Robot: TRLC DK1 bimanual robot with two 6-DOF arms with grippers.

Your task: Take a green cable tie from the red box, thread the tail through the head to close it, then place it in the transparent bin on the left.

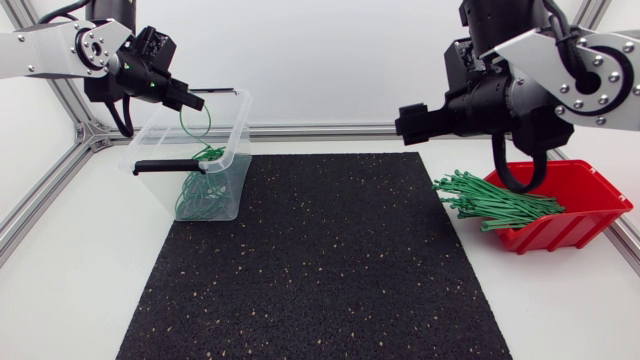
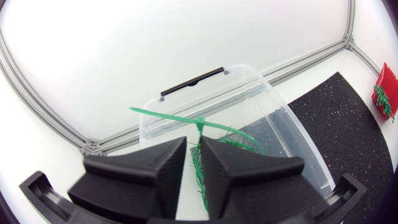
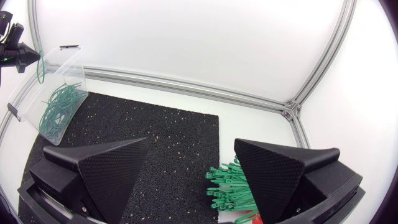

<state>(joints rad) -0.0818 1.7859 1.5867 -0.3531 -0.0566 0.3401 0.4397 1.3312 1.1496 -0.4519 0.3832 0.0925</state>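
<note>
Our left gripper (image 1: 195, 101) pinches a looped green cable tie (image 1: 197, 122), which hangs over the open transparent bin (image 1: 233, 150). Other closed ties (image 1: 195, 190) lie inside the bin. Our right gripper (image 1: 412, 125), fingers spread wide, hangs over the black mat (image 1: 320, 270) near the red box (image 1: 585, 215) of loose ties (image 1: 495, 203).

Left arm (image 1: 40, 50) jaws pinched, right arm (image 1: 590, 60) jaws spread.

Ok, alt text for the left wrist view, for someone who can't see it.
The left gripper, jaws nearly together, holds a looped green cable tie above the transparent bin, which holds more green ties.
</note>
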